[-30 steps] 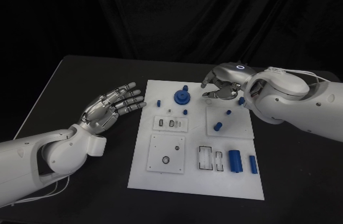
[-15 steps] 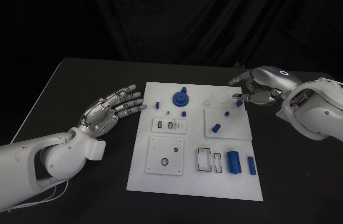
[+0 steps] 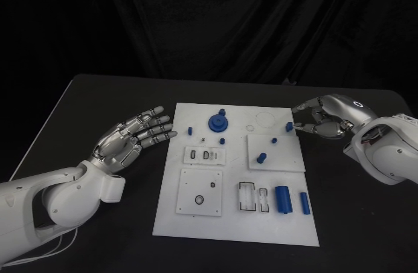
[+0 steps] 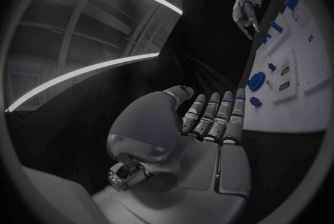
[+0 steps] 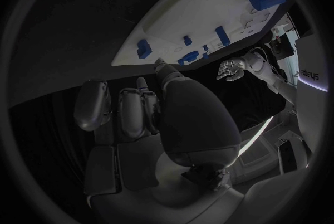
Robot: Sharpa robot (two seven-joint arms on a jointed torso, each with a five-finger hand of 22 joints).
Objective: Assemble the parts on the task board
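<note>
The black table (image 3: 96, 104) carries the white task board (image 3: 235, 215) at its middle, a roughly square plate in the head view. Several raised white sub-plates sit on it: one square plate (image 3: 201, 191) at about 7 o'clock of the board's centre, one with two dark slots (image 3: 205, 156) just left of centre, and one (image 3: 274, 153) to the right of centre.

The left hand (image 3: 130, 137) hovers over the bare table at 9 o'clock of the board, just beside its left edge, palm down, fingers straight and spread, holding nothing. In the left wrist view the same left hand (image 4: 209, 123) shows its fingers stretched side by side toward the board.

The right hand (image 3: 329, 117) sits at 2 o'clock, beside the board's right edge. Its fingers are curled inward, fingertips close to a small blue peg (image 3: 289, 126) at the board's edge; I cannot tell whether they touch or pinch it.

Among the parts, a blue gear-like disc with a hub (image 3: 217, 122) stands near the board's top, at 12 o'clock. Two blue cylinders lie at 5 o'clock, the thicker one (image 3: 284, 199) beside the thinner one (image 3: 305, 203). A short blue peg (image 3: 262, 159) and a smaller one (image 3: 274, 141) stand on the right sub-plate.

In the right wrist view, the lettering "paidy" or similar shows at the circle's rim, too cut off to read with certainty.
</note>
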